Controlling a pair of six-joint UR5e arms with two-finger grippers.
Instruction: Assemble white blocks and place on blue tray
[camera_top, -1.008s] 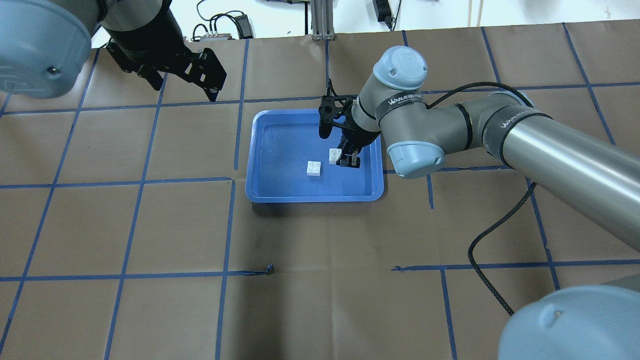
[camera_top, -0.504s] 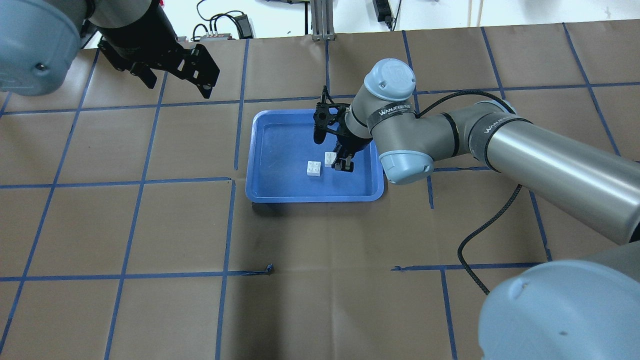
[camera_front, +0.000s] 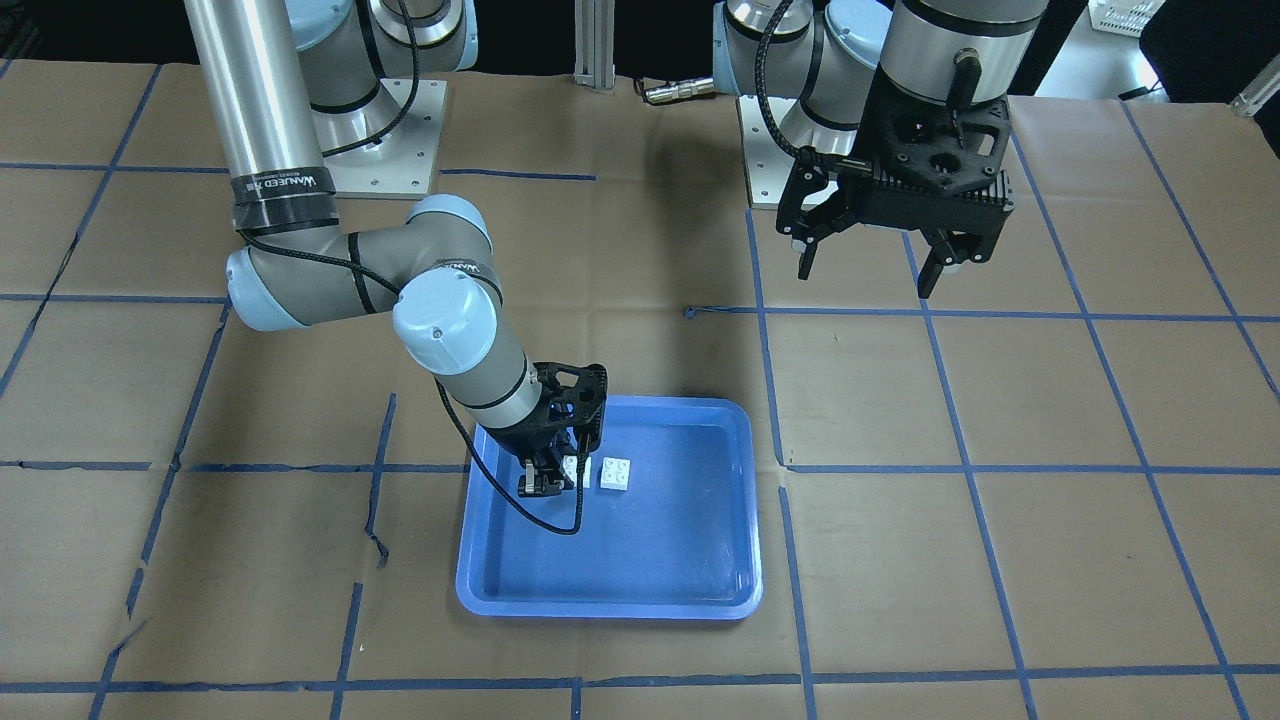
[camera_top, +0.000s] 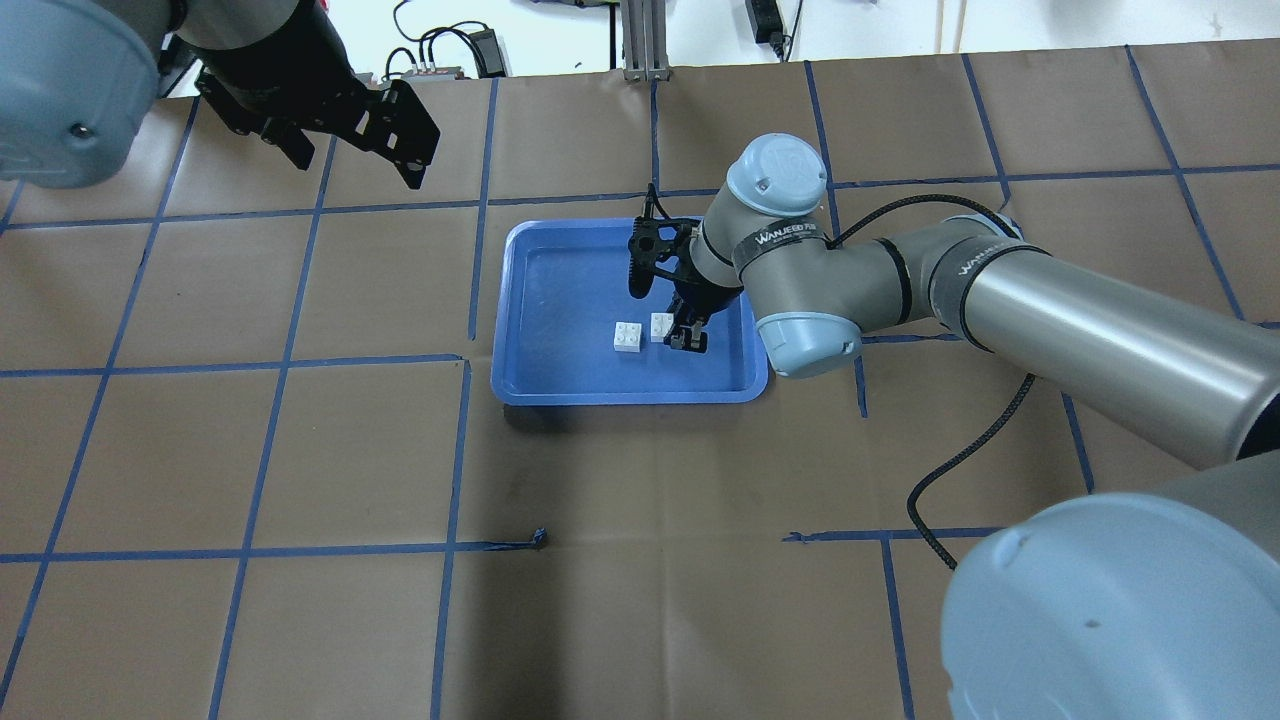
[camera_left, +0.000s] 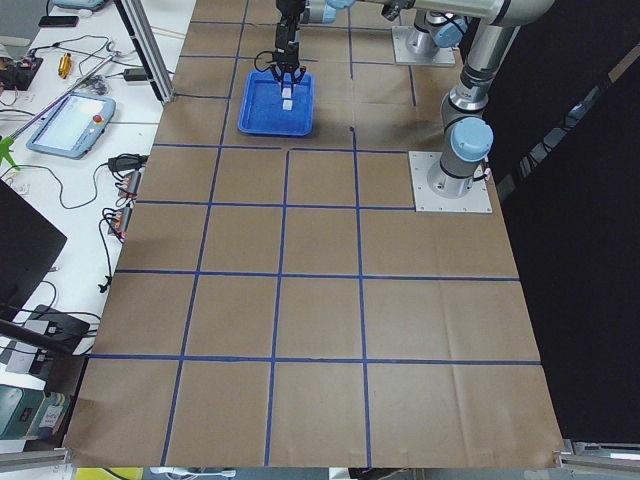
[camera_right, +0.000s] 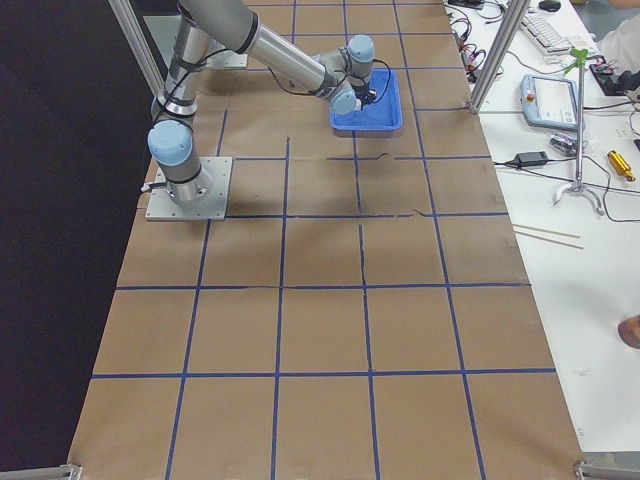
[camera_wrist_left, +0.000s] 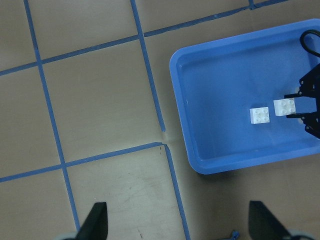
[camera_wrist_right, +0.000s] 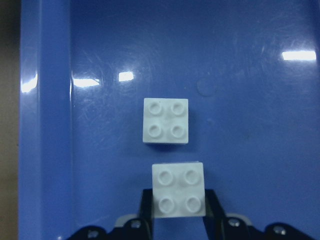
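The blue tray (camera_top: 560, 290) lies at the table's middle. One white block (camera_top: 628, 337) rests studs-up on its floor. My right gripper (camera_top: 676, 335) is shut on the second white block (camera_top: 661, 325), studs up, close beside the resting one with a small gap between them. In the right wrist view the held block (camera_wrist_right: 178, 190) sits between my fingers (camera_wrist_right: 214, 212), just short of the resting block (camera_wrist_right: 166, 120). In the front view both show, the held block (camera_front: 574, 468) and the resting block (camera_front: 616, 473). My left gripper (camera_top: 355, 165) is open and empty, high over the far left.
Brown paper with a blue tape grid covers the table (camera_top: 640, 560). The right arm's black cable (camera_top: 960, 470) loops over the table right of the tray. A torn scrap of tape (camera_top: 540, 540) lies near the front. The tray rim (camera_front: 600, 605) is raised all round.
My right gripper has lowered its white block, with little change in the gap to the resting block. My left gripper has drifted slightly farther back.
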